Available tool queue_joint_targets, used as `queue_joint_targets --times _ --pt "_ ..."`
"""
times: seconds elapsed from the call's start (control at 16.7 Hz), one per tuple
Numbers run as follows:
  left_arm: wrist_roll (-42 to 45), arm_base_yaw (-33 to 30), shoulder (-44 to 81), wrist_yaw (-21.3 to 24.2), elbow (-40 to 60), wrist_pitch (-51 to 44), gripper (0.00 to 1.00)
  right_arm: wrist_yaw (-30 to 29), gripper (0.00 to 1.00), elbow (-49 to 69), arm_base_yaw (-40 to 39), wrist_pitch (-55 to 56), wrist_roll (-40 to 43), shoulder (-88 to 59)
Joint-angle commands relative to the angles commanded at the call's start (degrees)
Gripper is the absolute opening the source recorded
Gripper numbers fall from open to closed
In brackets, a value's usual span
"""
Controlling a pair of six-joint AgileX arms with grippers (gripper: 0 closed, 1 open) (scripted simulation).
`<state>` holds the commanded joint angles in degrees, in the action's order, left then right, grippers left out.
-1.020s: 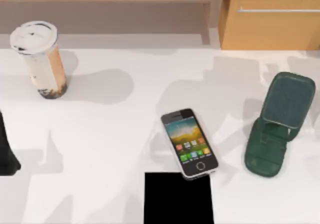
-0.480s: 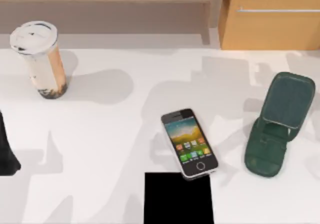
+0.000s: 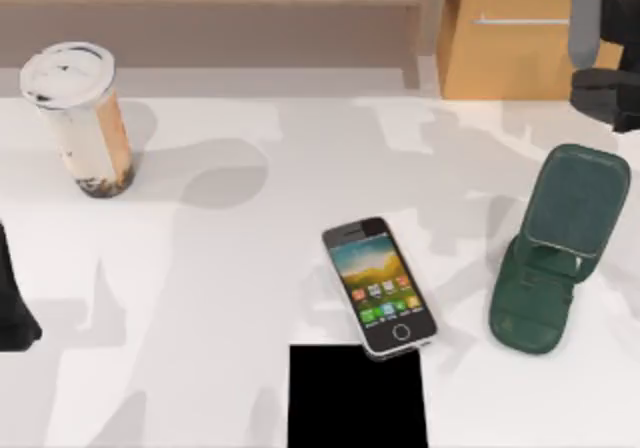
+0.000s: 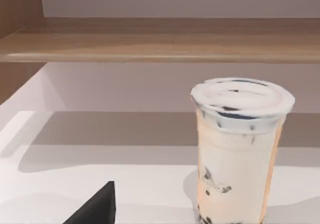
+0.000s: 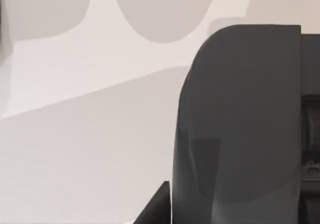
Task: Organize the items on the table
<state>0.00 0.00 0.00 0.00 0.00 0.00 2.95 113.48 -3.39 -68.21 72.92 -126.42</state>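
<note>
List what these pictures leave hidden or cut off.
- Right gripper, top view: cut by the right edge over the cabinet; grip state unreadable.
- Left arm: sliver at the left edge.
- Black pad: cut by the bottom edge.
- Cup, left wrist view: base cropped.
</note>
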Motion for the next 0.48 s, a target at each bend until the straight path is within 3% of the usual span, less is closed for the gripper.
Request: queue_joint_targets --times 0.24,0.48 --pt "0.0 0.0 0.0 0.0 0.0 0.0 1.0 1.5 0.0 -2.6 -9.3 5.5 -23.5 1.2" --pt "0.0 0.0 0.0 0.0 0.0 0.0 1.0 2.0 0.0 -8.1 -20.3 10.3 -52.5 3.4"
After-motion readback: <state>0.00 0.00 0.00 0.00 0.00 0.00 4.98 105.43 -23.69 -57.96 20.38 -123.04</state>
